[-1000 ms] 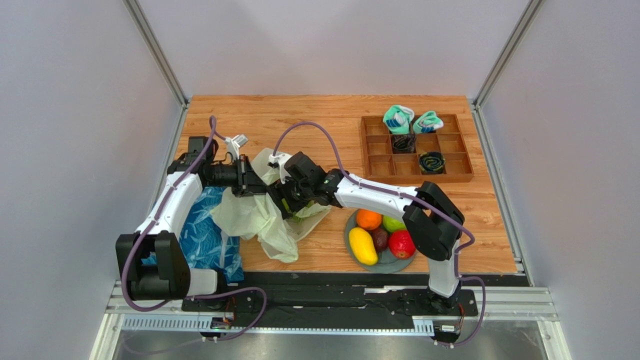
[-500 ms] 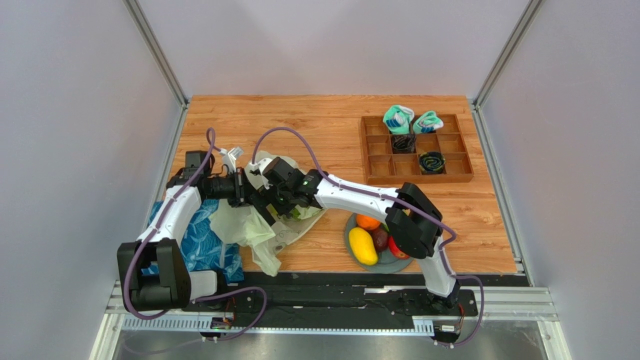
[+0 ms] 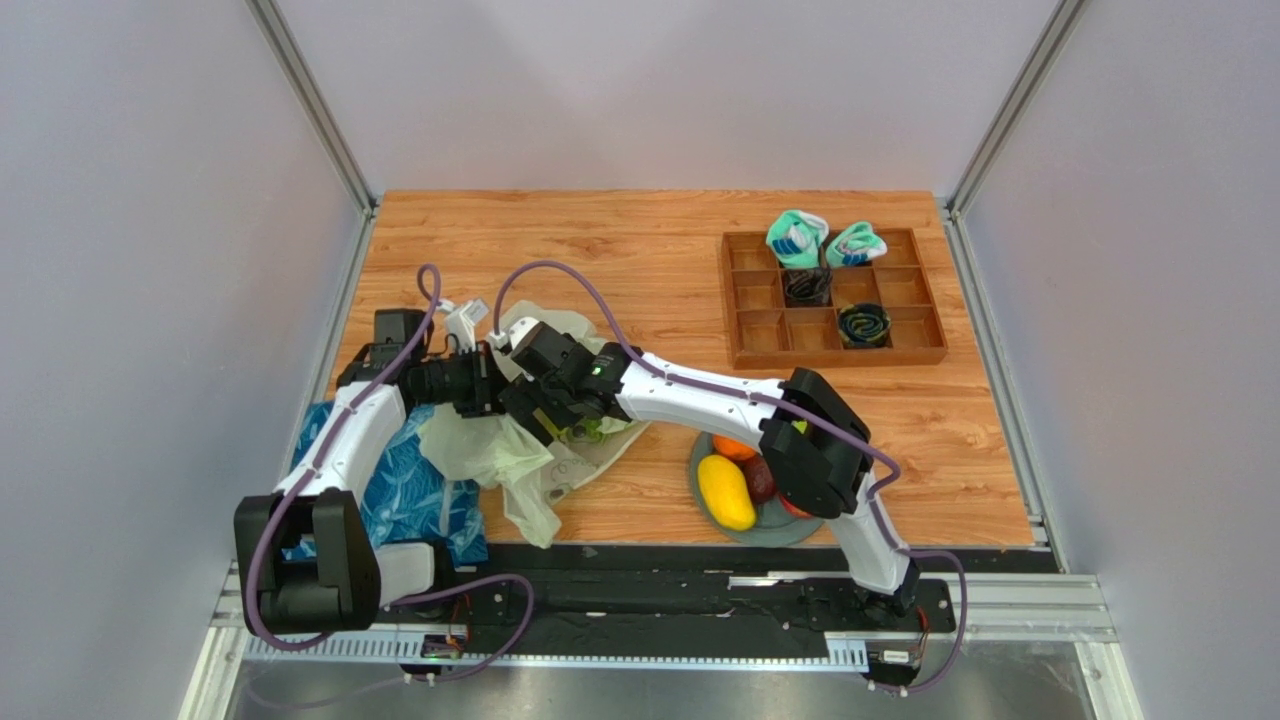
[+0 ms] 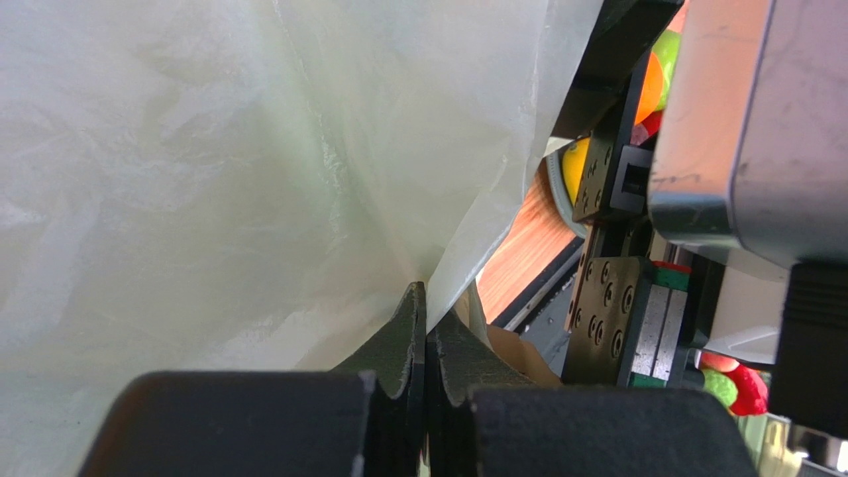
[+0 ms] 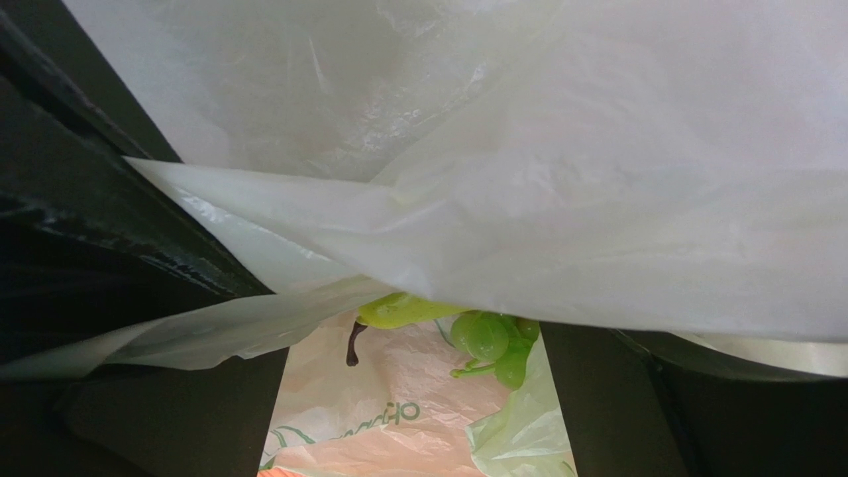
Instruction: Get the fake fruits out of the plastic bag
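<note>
The pale plastic bag (image 3: pixel 499 450) lies crumpled left of centre. My left gripper (image 3: pixel 484 384) is shut on a fold of its film (image 4: pixel 199 149), the fingertips (image 4: pixel 412 308) pinched together. My right gripper (image 3: pixel 529 408) reaches into the bag's mouth and stands open (image 5: pixel 418 397), with bag film (image 5: pixel 597 199) draped over it. Ahead of its fingers, inside the bag, lie a green pear (image 5: pixel 403 310) and a green grape bunch (image 5: pixel 493 343), neither of them held. A yellow mango (image 3: pixel 726 492), an orange (image 3: pixel 733 447) and a dark fruit (image 3: pixel 760 477) rest on a grey plate (image 3: pixel 781 528).
My right arm's elbow (image 3: pixel 812 443) hangs over the plate and hides part of it. A blue leaf-patterned bag (image 3: pixel 394 483) lies under the left arm. A wooden compartment tray (image 3: pixel 834 318) with rolled socks (image 3: pixel 796 236) stands at the back right.
My right gripper has stayed in the bag's mouth and opened wide. The left gripper has kept its pinch on the bag and shifted slightly.
</note>
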